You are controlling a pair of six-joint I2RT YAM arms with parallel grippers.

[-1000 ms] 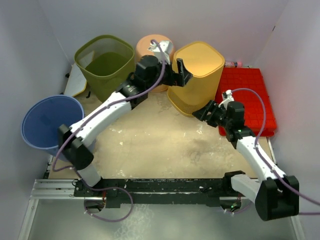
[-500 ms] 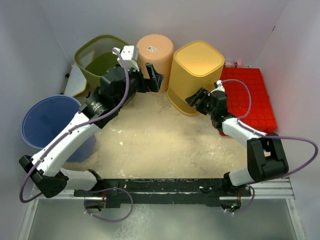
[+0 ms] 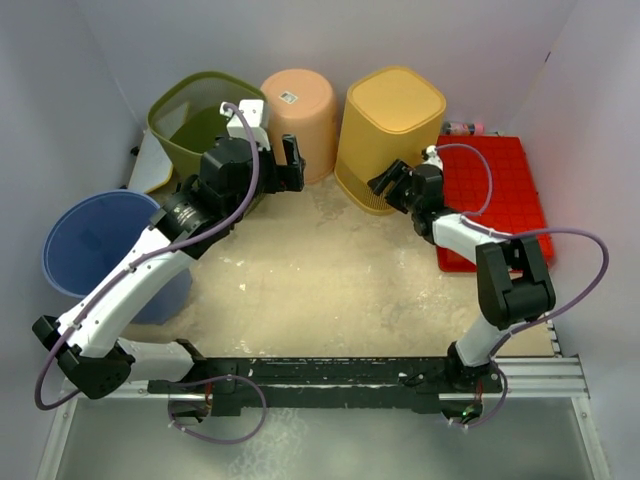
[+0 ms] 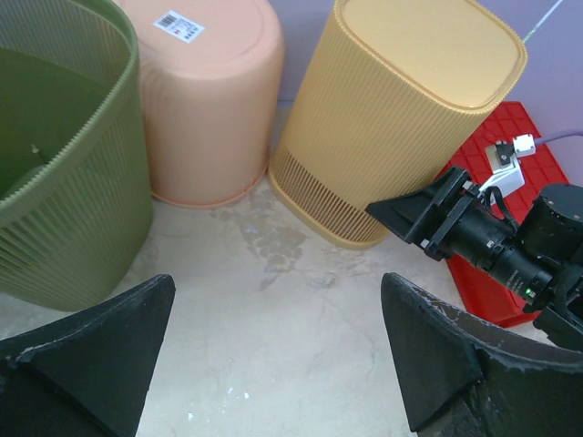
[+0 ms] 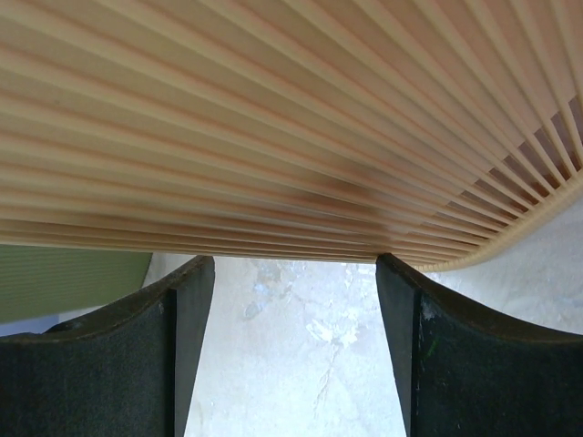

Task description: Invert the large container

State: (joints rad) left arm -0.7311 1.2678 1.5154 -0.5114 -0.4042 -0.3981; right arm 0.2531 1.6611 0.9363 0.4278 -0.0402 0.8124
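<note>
Standing bottom-up at the back of the table (image 3: pixel 320 265), the yellow bin (image 3: pixel 392 130) could tip or skid toward the peach bucket (image 3: pixel 300 115) if the right gripper (image 3: pixel 386 183), jaws open beside its lower wall, shoves it; the left gripper (image 4: pixel 278 282) hovers open, apart.

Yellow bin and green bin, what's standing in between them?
An upside-down peach bucket stands between the yellow bin and the green bin. The top external view shows it best.

White barcode sticker (image 4: pixel 178 25) on peach bin (image 4: pixel 214 109), print too small to read
</note>
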